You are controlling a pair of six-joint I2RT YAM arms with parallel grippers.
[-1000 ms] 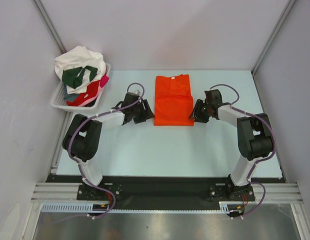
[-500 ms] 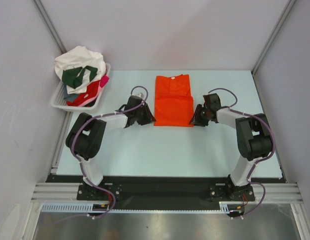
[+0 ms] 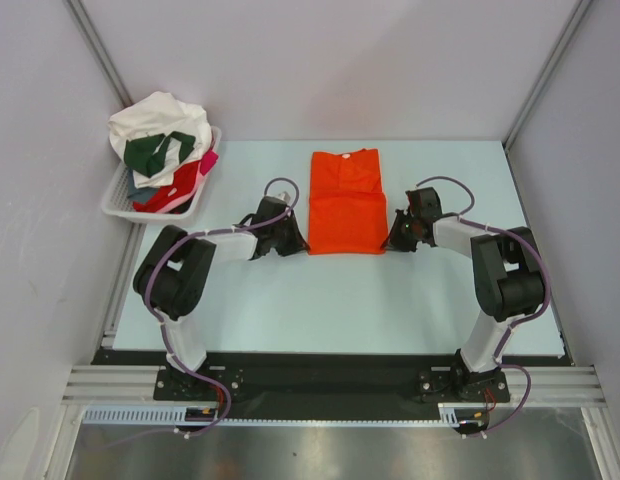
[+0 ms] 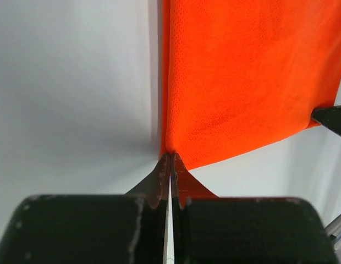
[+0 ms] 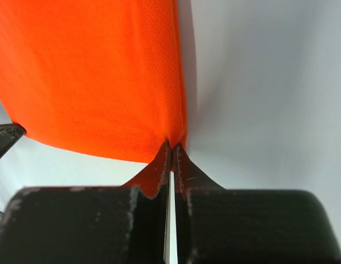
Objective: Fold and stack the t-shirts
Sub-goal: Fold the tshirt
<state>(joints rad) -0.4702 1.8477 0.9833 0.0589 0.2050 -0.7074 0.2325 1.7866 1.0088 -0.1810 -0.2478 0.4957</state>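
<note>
Pinching orange t-shirt (image 3: 346,205) near corners: left hand (image 4: 170,157), right hand (image 5: 171,146).

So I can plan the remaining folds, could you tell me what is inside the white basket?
A crumpled heap fills the basket: white t-shirt on top, dark green t-shirt below it, red t-shirt lower, pink fabric at the right rim. Anything deeper is covered.
</note>
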